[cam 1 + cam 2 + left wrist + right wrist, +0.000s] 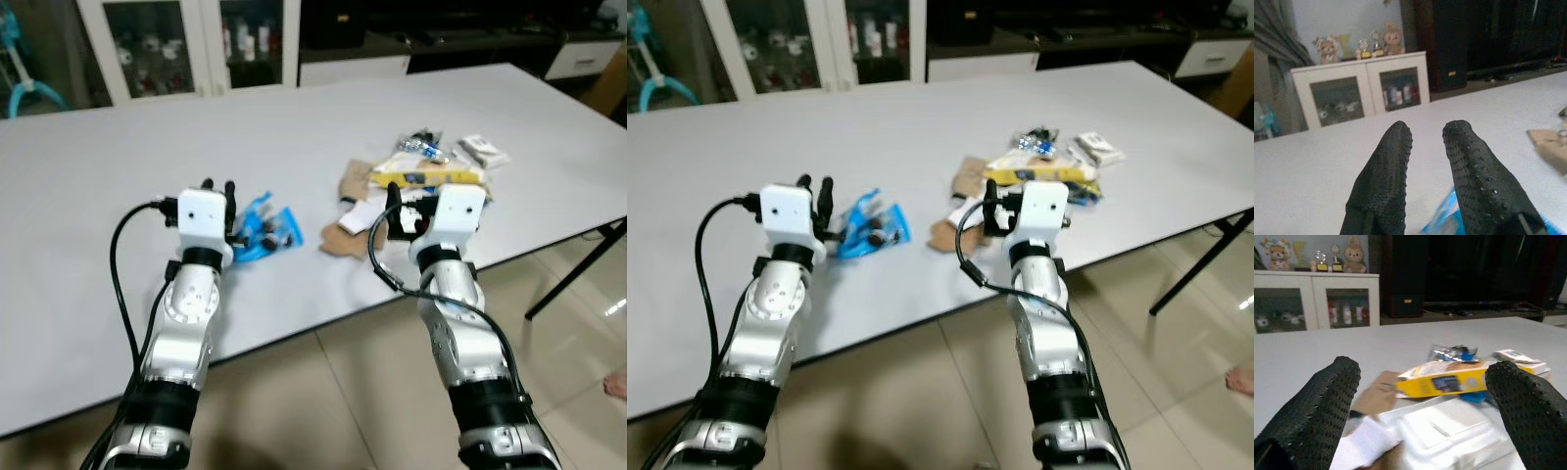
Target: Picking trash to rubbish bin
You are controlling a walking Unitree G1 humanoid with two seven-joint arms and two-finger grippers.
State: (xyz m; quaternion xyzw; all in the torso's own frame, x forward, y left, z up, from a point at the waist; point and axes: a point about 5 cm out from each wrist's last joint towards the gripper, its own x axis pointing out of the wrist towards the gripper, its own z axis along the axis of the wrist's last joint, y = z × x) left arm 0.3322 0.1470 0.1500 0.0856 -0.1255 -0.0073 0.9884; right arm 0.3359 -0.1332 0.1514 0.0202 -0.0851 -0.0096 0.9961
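Note:
Trash lies on a white table. A blue wrapper rests just right of my left gripper, whose fingers stand a little apart with nothing between them. My right gripper is wide open and low over a white foam tray and white paper. Beyond it lie a yellow box, a silver and blue wrapper and a white packet. Brown cardboard scraps sit left of the right gripper.
The table's near edge runs under both forearms, with tiled floor below. A black table leg slants at the right, and a person's foot shows at the right edge. White glass-door cabinets stand behind the table.

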